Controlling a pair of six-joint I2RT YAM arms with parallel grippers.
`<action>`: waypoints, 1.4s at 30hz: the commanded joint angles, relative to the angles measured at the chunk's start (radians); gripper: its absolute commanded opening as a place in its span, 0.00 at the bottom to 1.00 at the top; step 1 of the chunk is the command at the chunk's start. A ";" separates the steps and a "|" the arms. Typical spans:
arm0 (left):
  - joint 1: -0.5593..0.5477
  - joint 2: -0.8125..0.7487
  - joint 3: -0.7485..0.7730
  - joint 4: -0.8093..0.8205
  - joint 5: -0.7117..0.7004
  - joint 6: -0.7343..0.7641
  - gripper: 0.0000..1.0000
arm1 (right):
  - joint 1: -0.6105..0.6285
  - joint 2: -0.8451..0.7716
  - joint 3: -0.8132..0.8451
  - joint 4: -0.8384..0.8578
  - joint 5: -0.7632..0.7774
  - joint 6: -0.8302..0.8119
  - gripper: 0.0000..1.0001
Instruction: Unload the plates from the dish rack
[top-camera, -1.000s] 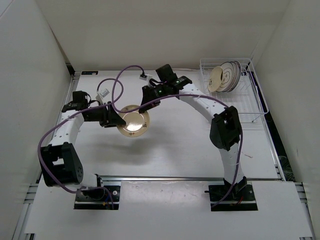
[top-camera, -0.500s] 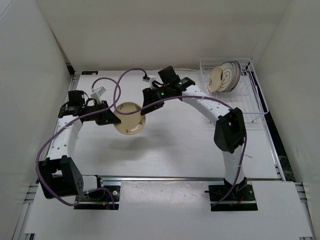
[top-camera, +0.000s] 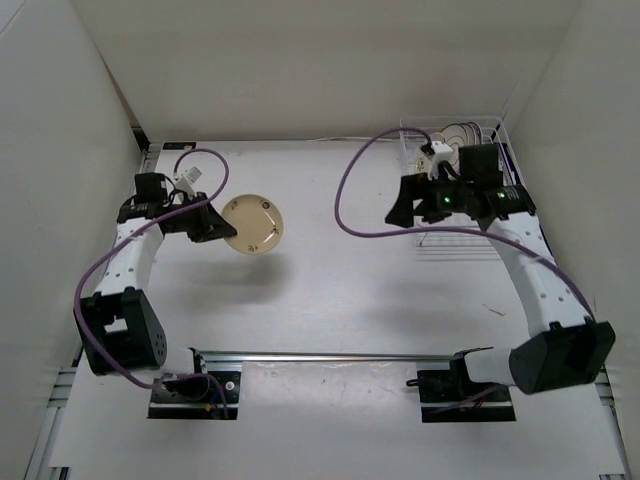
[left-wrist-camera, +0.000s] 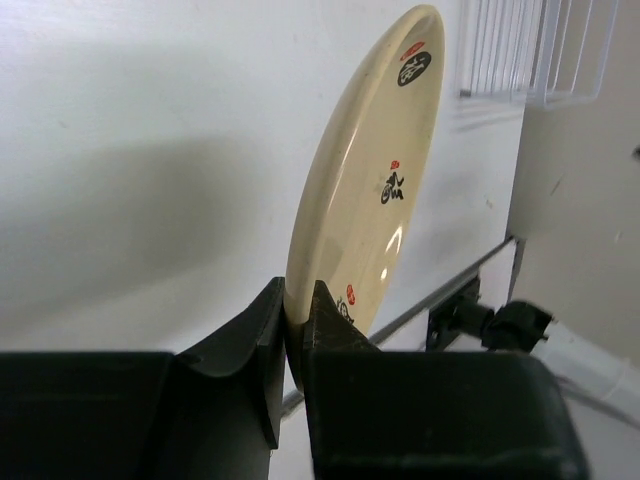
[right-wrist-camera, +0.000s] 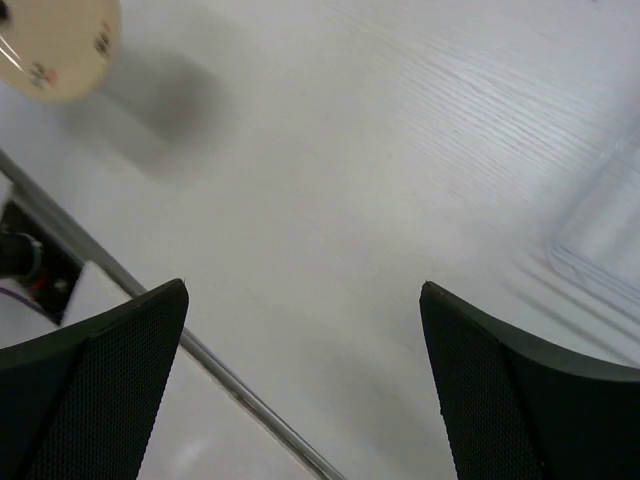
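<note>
My left gripper (top-camera: 217, 224) is shut on the rim of the small tan plate (top-camera: 252, 225), which it holds tilted on edge above the table's left half. In the left wrist view the tan plate (left-wrist-camera: 372, 195) rises from between the two black fingers (left-wrist-camera: 250, 345), its printed upper face to the right. My right gripper (top-camera: 398, 206) hangs open and empty above the table, just in front of the dish rack (top-camera: 410, 135). More plates (top-camera: 462, 131) stand in the rack, mostly hidden behind the right arm. In the right wrist view, bare table shows between the wide-apart tips of the right gripper (right-wrist-camera: 305, 290), and the tan plate (right-wrist-camera: 55, 40) lies far off.
White walls close in the table on the left, back and right. A metal rail (top-camera: 370, 356) runs along the near edge, seen also in the right wrist view (right-wrist-camera: 230, 395). A purple cable (top-camera: 350, 190) loops from the right arm. The rack's wire wall (left-wrist-camera: 530, 50) shows beyond the plate.
My left gripper closed on the tan plate and moved it a little toward the back. My right gripper let go of the plate, opened wide and swung right to the rack.
</note>
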 joint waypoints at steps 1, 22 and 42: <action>0.027 0.072 0.120 0.058 0.021 -0.077 0.10 | -0.060 -0.091 -0.076 -0.093 0.075 -0.195 1.00; 0.236 0.865 0.806 0.124 0.255 -0.180 0.10 | -0.443 -0.587 -0.376 -0.266 0.142 -0.424 1.00; 0.270 1.028 0.834 0.072 0.000 -0.103 0.10 | -0.443 -0.503 -0.434 -0.156 0.054 -0.303 1.00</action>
